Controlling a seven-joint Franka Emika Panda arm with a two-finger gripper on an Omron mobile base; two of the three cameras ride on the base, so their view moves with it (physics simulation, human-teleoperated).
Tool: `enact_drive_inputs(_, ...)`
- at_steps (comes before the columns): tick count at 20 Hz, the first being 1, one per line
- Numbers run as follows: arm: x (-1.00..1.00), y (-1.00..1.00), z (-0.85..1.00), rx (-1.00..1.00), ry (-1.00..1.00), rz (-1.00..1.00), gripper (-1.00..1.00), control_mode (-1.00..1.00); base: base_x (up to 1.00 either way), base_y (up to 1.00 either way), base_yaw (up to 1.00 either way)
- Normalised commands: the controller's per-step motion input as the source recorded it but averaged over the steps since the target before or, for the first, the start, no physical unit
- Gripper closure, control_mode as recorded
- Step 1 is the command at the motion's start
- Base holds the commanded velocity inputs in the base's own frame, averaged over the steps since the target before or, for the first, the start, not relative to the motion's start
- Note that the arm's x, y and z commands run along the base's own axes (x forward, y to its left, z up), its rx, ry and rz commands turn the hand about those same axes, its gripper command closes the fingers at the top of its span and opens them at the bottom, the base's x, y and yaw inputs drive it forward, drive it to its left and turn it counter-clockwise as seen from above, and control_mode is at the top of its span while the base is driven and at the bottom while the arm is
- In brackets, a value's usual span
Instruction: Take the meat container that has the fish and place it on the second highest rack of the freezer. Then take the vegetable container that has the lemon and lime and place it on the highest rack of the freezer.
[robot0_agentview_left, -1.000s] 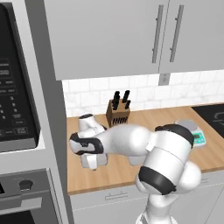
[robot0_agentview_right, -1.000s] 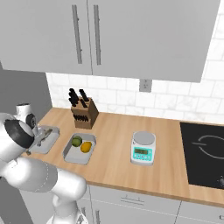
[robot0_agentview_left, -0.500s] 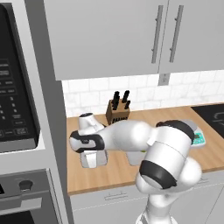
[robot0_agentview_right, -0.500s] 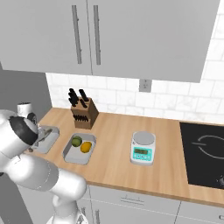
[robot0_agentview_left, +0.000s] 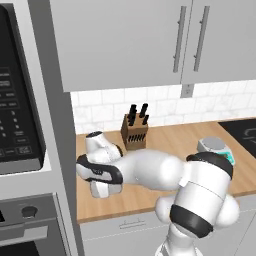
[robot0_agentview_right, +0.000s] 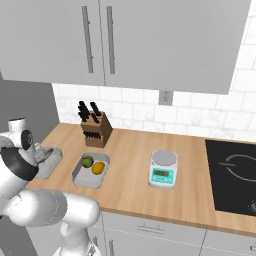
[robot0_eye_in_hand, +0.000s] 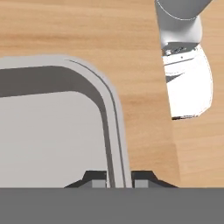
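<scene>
Wooden planking forms the table (robot0_agentview_right: 135, 185), and at its near left edge the claw (robot0_eye_in_hand: 119, 179) is seen lowered over a grey tray. In the hand view the two dark fingertips (robot0_eye_in_hand: 95, 179) are closed almost together, one on each side of the raised rim of the meat container (robot0_eye_in_hand: 52, 131), so that its wall is pinched between them; what lies inside the container cannot be made out there. In the right base view the same grey container is partly hidden behind the white arm, at the left end of the table. Just beside it to the right, the vegetable container (robot0_agentview_right: 80, 176) rests flat on the wood, with the lime (robot0_agentview_right: 87, 161) and the lemon (robot0_agentview_right: 98, 168) lying touching inside it. Farther right, well apart, a small kitchen scale (robot0_agentview_right: 163, 170) is set. Behind the trays, against the white tiled wall, a knife block (robot0_agentview_right: 95, 131) is placed, and grey wall cabinets (robot0_agentview_right: 150, 40) are hung above.
</scene>
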Motion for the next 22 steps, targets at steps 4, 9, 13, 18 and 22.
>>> enact_drive_inputs(4,-0.39,-0.15,0.57,-0.04,-0.05,0.00,1.00,-1.00,0.00,0.00,0.00)
enact_drive_inputs(9,-0.17,-0.26,0.74,-0.03,0.00,0.00,1.00,-1.00,0.00,0.00,0.00)
enact_drive_inputs(13,-0.07,-0.25,0.97,-0.03,0.04,0.00,1.00,-1.00,0.00,0.00,0.00)
enact_drive_inputs(18,-0.26,-0.38,0.87,-0.02,-0.05,0.04,1.00,-1.00,0.00,0.00,0.00)
enact_drive_inputs(22,-0.24,-0.47,0.83,0.00,-0.14,0.08,1.00,-1.00,0.00,0.00,0.00)
